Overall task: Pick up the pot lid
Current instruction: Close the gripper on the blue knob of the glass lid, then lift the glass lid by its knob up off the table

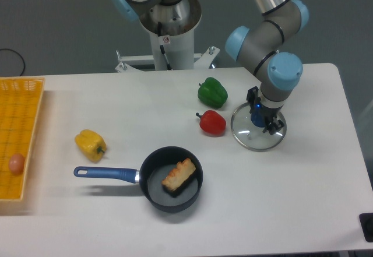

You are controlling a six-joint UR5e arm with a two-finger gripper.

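Over the pot lid on the right, my gripper [262,112] points down, with one dark finger behind the blue knob [257,119] and the other to its right. Its fingers stand close around the knob, but whether both touch it cannot be made out. The round, clear pot lid [250,141] with a silvery rim lies flat on the table, part of its far edge hidden under the gripper.
A green pepper [213,92] and a red pepper [212,123] lie just left of the lid. Nearer the front is a black pan [199,182] holding a bread-like piece. Further left are a yellow pepper [90,145] and an orange crate [34,85].
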